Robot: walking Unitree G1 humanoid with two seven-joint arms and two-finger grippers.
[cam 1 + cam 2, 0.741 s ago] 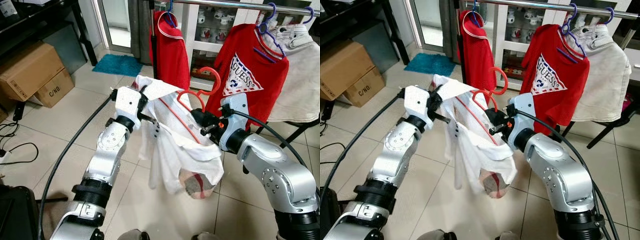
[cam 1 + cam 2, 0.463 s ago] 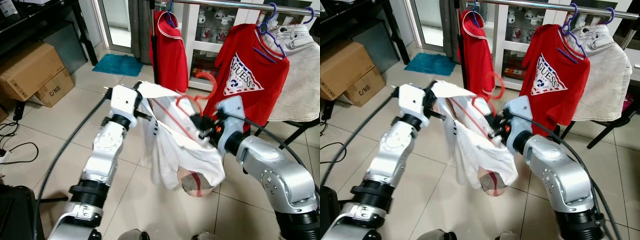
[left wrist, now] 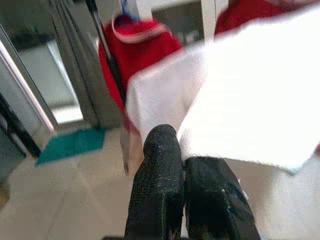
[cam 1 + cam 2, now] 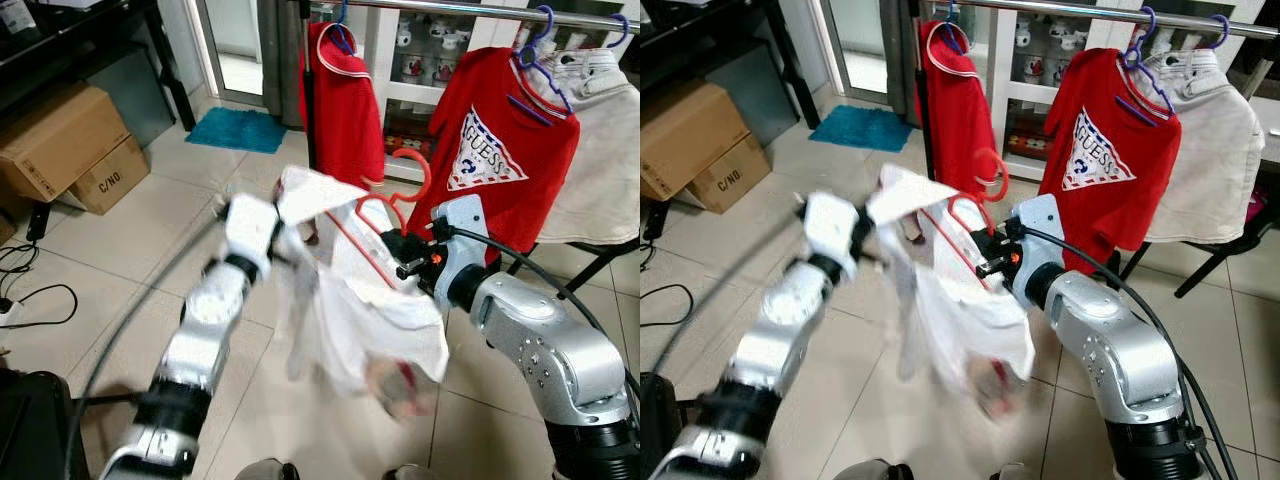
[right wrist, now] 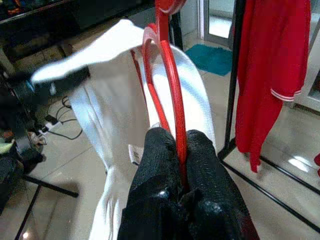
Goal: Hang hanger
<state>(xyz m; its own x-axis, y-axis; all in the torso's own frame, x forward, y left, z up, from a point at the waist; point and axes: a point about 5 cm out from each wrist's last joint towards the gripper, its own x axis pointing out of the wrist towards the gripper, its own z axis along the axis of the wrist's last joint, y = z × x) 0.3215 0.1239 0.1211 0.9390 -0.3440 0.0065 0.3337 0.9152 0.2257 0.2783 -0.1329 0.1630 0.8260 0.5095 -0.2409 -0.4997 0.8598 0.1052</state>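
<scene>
hanger (image 5: 167, 75) pinched by right tool (image 5: 181, 150); left tool (image 3: 184, 160) pinches white shirt (image 3: 250, 110).

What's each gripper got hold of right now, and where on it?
Right gripper is shut on the red hanger, on the upper shoulder part just below the hook. Left gripper is shut on an edge of the white shirt.

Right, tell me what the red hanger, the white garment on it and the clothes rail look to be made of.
Red hanger: probably plastic, thin, smooth, evenly coloured, slightly glossy; coated wire is possible. White garment: soft woven fabric, likely cotton, draping in folds between the left gripper and the right gripper. Clothes rail: metal, going by its bright silvery shine.
</scene>
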